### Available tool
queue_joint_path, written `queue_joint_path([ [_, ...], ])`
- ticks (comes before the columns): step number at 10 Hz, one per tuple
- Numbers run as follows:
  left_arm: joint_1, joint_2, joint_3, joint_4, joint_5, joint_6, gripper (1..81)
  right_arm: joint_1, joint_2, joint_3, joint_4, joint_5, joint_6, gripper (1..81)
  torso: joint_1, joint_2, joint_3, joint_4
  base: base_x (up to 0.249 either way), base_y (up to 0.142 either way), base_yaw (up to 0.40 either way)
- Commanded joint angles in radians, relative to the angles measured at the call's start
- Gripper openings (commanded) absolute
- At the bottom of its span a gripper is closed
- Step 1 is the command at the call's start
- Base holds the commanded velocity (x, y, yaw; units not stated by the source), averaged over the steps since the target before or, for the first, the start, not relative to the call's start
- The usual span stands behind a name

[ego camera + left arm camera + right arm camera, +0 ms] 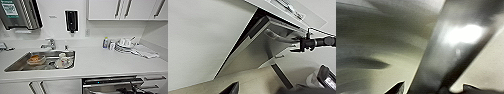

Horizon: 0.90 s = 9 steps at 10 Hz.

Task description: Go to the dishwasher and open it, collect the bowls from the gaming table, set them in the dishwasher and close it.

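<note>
We note the white countertop [105,62] spanning the whole width, its near edge running straight across above the cabinet fronts and its right end meeting a side wall. Under that edge, right of centre, sits the dishwasher [110,85]: a steel front with a dark control strip on top and one long horizontal bar handle [107,85]; a dark gap along its top suggests the door is tipped out a little, and the left wrist view shows the door [253,52] standing slightly away from the cabinet line. The right gripper [132,89] is at the right end of the handle; in the left wrist view it [298,43] reaches in on a dark arm beside the bar. In the right wrist view the steel bar [453,45] runs close past the camera between two dark fingertips [396,88], which stand apart on either side of it; we cannot tell whether they press it. We cannot tell the state of the left gripper. One steel sink [22,62] is set into the counter at left, holding dishes, among them an orange-filled bowl [35,59]; one tap [50,43] stands behind it. Bare counter lies between sink and the far-right cluster of dishes [125,44] with one cloth [147,53]. Two small bottles [108,44] stand just beside the cluster. Two dispensers hang on the wall.
</note>
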State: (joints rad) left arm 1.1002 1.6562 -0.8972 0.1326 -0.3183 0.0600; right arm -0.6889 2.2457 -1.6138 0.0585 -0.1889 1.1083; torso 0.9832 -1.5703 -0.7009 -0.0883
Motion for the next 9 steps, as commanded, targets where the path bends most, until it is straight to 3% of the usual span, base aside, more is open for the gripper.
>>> queue_joint_path([
  [1,-0.070,-0.053,0.035,0.025,0.012,0.009,81.1,0.047,-0.024,0.009,-0.034,-0.211,-0.021,81.1,0.000,0.000,0.000,0.000,-0.073,0.000,0.000],
  [9,-0.070,-0.051,0.043,0.027,0.016,0.009,81.1,-0.014,-0.001,-0.004,-0.052,-0.199,-0.021,81.1,0.000,0.000,0.000,0.000,-0.073,0.000,0.000],
])
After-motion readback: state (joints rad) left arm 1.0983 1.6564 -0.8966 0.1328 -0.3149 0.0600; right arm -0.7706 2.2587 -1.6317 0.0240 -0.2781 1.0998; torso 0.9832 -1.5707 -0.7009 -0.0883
